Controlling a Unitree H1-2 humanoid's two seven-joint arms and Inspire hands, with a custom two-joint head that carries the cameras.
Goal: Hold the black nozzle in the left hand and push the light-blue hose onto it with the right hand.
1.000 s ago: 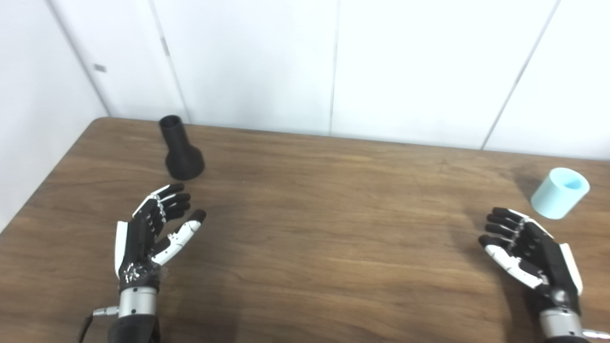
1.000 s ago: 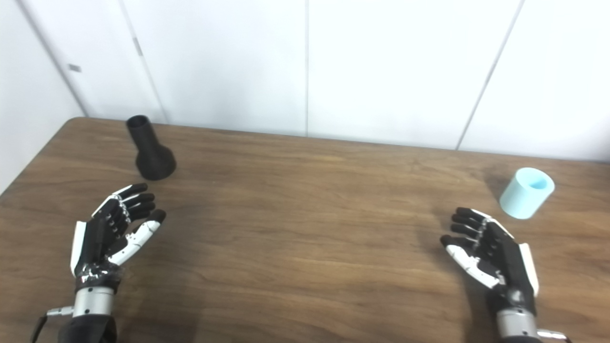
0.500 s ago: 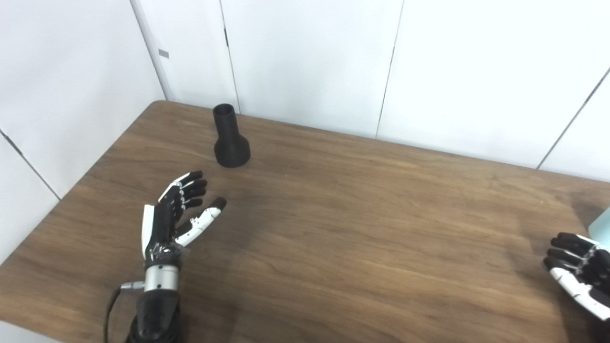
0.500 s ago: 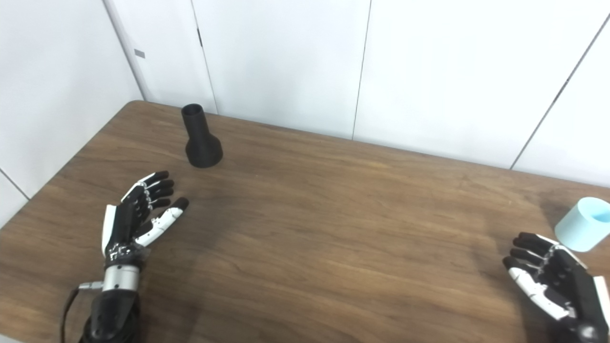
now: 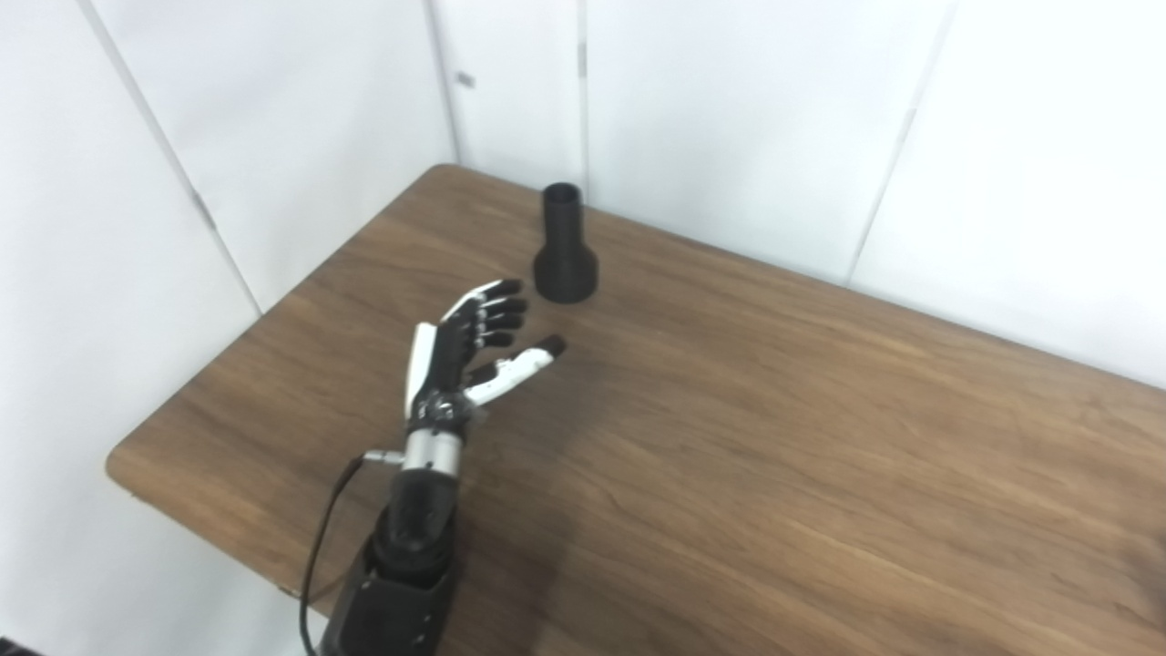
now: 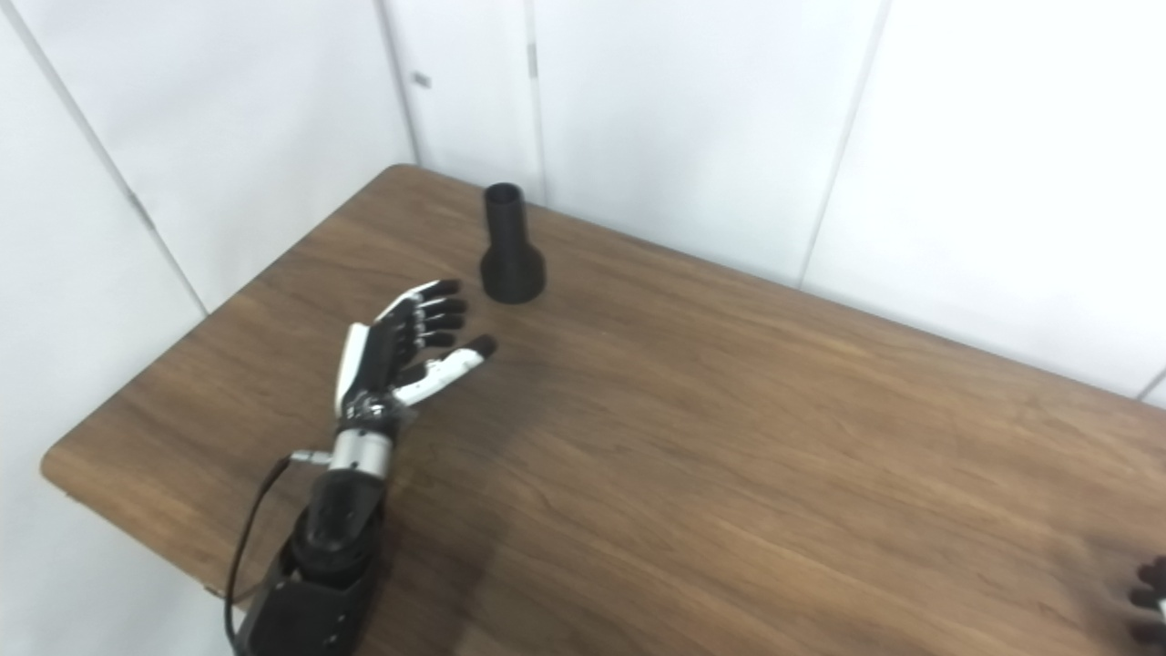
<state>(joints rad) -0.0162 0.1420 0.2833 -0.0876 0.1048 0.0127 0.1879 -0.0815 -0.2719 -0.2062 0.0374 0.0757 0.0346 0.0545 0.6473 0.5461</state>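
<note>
left hand: held open over the counter, fingers spread, nothing gripped.
black nozzle: stood upright on its wide base near the far left corner, just beyond the fingertips, not touched.
right hand: only fingertips seen at the right edge; state cannot be told.

No legible text, label or number anywhere — nothing to read.
</note>
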